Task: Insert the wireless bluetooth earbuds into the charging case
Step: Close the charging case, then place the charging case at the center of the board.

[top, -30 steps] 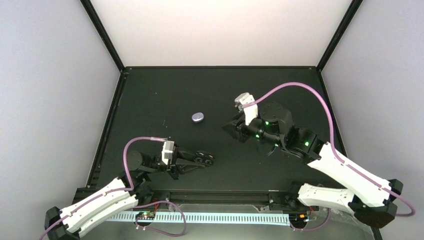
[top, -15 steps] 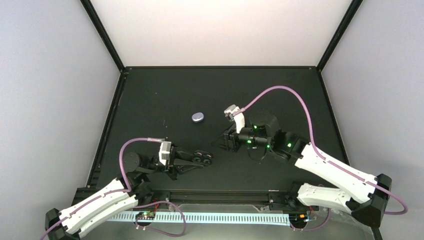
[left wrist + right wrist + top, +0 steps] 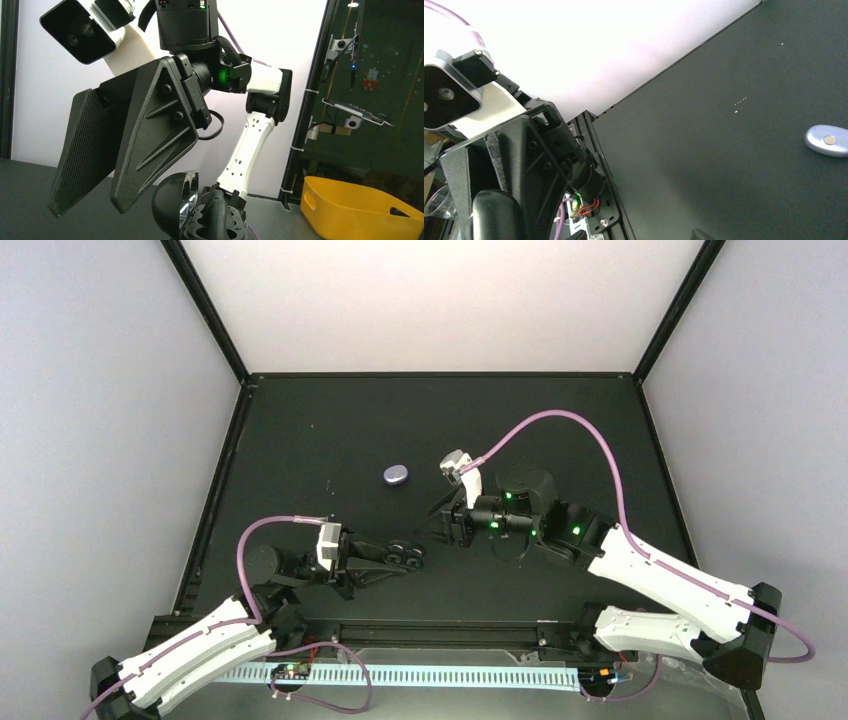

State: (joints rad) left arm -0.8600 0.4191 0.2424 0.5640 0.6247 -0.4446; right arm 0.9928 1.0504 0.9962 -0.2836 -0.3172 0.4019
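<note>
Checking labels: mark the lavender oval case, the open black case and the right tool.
lavender oval case (image 3: pixel 397 475), top view, middle of its top.
open black case (image 3: pixel 167 205), left wrist view, outer shell of its raised half.
right tool (image 3: pixel 438 524), top view, between its fingertips.

Item: two arms, left arm (image 3: pixel 200 640) and right arm (image 3: pixel 665 577), both wearing white shells over black joints. Each is trailing a purple cable (image 3: pixel 556 413) towards a white-and-black wrist camera (image 3: pixel 82 30). A green light (image 3: pixel 222 77) is glowing at the right wrist. The right gripper (image 3: pixel 86 210) is showing black ribbed triangular fingers (image 3: pixel 150 145). Dark screws (image 3: pixel 178 116) are sitting recessed, and the pads (image 3: pixel 80 150) are carrying a fine grid texture.
</note>
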